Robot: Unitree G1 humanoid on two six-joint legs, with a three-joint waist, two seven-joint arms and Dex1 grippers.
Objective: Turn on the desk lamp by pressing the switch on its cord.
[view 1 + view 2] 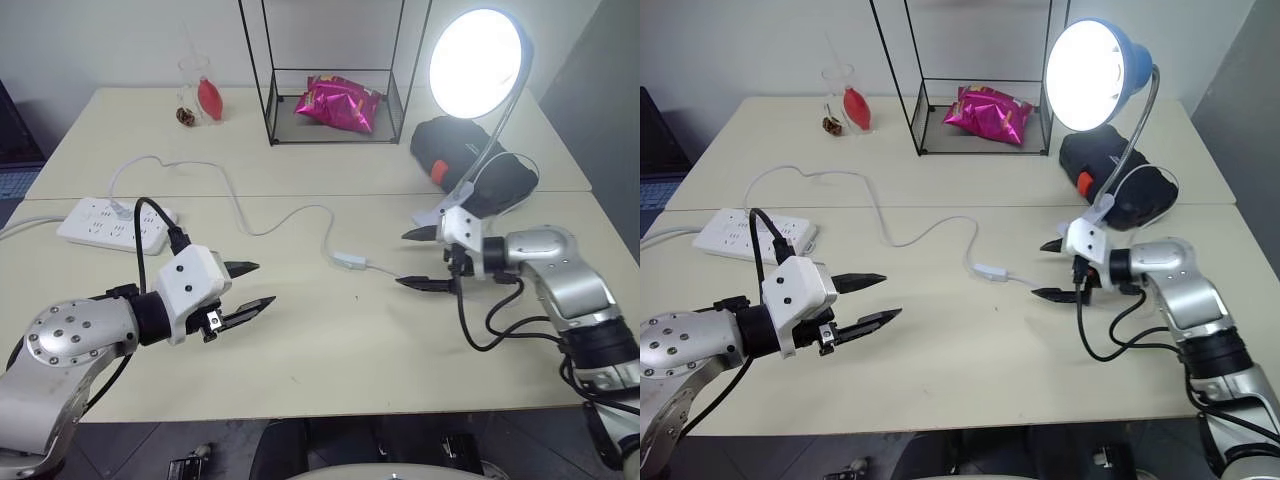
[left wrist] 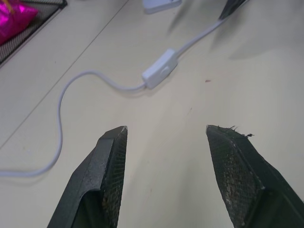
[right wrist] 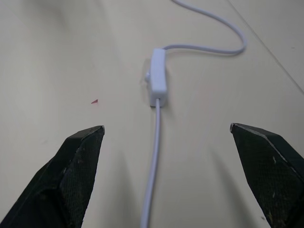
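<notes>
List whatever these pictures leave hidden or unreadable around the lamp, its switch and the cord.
- Desk lamp: its clip base is partly hidden behind the right gripper in both eye views.
- Switch: the rocker's position is too small to read, even in the wrist views.
- Cord: its plug at the power strip is partly covered by the left arm's black cable in the right eye view.
- Black pouch: its contents are shut from sight.

The lit blue-rimmed desk lamp (image 1: pixel 1092 72) glares white, its bulb blown out; the cream worktop (image 1: pixel 330 350) is evenly bright, with soft shadows.
</notes>
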